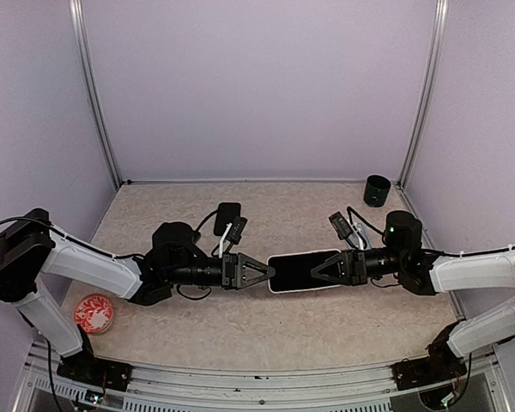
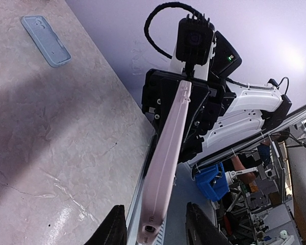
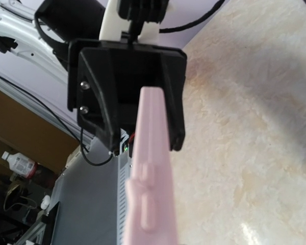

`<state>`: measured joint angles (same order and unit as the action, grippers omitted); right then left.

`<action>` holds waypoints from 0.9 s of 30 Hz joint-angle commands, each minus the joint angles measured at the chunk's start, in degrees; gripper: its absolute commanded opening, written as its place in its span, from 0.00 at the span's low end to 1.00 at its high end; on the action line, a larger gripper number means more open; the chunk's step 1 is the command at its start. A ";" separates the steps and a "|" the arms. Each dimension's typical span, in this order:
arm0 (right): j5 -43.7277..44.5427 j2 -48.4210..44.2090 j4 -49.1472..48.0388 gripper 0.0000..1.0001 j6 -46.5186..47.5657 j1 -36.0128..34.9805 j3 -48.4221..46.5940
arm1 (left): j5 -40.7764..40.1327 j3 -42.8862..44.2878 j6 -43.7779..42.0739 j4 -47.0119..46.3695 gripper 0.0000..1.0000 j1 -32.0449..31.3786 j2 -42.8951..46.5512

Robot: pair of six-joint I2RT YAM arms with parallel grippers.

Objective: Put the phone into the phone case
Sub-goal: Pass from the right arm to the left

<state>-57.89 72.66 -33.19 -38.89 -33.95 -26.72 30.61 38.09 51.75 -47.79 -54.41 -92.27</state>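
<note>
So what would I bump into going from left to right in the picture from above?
Round red-and-white dish → left gripper → flat black-screened phone → right gripper → small black cylindrical cup.

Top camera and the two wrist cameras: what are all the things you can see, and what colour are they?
phone: 1, pink edge and dark screen, up in the air between the two grippers
phone case: 1, light blue, lying on the table, seen only in the left wrist view
cup: 1, black, back right corner of the table
disc: 1, red and white, front left of the table
table: 1, beige and marbled, under everything
walls: lilac, around the table
left gripper: 1, black, open around the phone's left end
right gripper: 1, black, shut on the phone's right end
</note>
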 commanded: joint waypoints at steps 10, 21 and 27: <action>-1.76 3.36 -7.67 0.10 -2.13 -0.85 1.25 | 1.58 4.20 -0.86 -1.95 0.31 -0.38 -3.85; -1.86 3.76 -7.61 0.11 -1.38 -0.93 1.32 | 3.12 4.03 0.68 -5.55 0.00 -0.76 -5.84; -1.80 4.06 -8.48 0.14 -1.69 -0.94 1.56 | 3.15 3.30 1.05 -6.57 0.00 -0.72 -5.38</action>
<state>-60.42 76.23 -37.65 -41.87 -34.09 -25.19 33.95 40.77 50.96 -51.03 -54.39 -97.36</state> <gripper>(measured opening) 0.128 0.113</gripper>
